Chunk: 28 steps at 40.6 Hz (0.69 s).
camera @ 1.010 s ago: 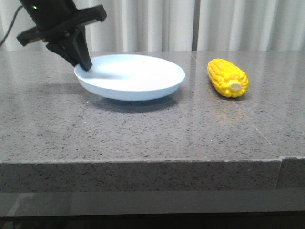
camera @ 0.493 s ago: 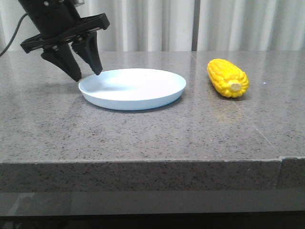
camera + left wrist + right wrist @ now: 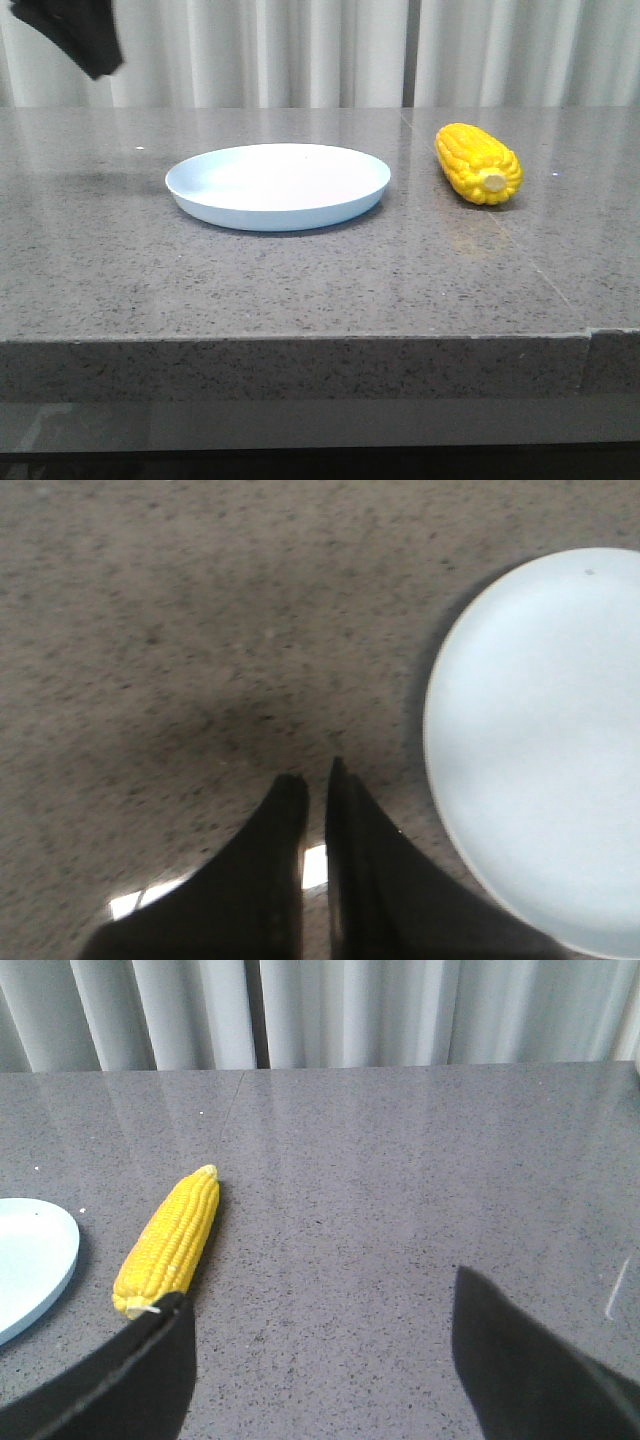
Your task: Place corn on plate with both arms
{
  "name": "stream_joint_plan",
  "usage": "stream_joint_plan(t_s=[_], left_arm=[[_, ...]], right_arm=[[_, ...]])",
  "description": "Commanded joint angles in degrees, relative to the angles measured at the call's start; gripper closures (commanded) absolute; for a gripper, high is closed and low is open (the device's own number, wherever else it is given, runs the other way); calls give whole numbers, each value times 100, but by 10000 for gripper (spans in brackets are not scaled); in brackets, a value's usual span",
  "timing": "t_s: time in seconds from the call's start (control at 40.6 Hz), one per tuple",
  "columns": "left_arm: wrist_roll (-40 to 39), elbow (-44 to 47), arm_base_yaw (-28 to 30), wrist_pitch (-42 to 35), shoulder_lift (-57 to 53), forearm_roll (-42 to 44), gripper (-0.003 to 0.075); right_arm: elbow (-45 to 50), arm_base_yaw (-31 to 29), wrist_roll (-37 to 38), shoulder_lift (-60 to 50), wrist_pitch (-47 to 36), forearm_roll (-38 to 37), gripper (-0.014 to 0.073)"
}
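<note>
The pale blue-white plate (image 3: 278,214) lies flat and empty left of the table's middle. The yellow corn (image 3: 478,163) lies to its right, apart from it, pale stub end toward the camera. Only a black part of my left arm (image 3: 70,35) shows at the front view's top left, high above the table. In the left wrist view my left gripper (image 3: 315,780) is shut and empty above bare table beside the plate (image 3: 540,740). My right gripper (image 3: 320,1288) is open and empty, with the corn (image 3: 172,1240) just past one fingertip and the plate's edge (image 3: 30,1260) beyond it.
The grey speckled stone table (image 3: 300,290) has its front edge near the camera. White curtains (image 3: 320,50) hang behind the table's far edge.
My left gripper let go of the plate's left rim, and the plate settled flat. The left arm then rose up and to the left, and its fingers closed.
</note>
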Motion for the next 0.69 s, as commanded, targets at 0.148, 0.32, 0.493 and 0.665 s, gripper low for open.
stream_joint_plan(t_s=[0.148,0.32,0.493,0.665], left_arm=[[-315,323,345,-13,-903,527,741],[-339,1227,650,-527,-1608,527,741],[-369,2495,935,-1386,-2614,527,741],[-358,3727,987,-2417,-3573,527,741]], right_arm=[[-203,-34,1,77,-441,30,32],[-203,-34,1,77,-441,30,32],[-203,-34,1,77,-441,30,32],[-203,-34,1,77,-441,30,32]])
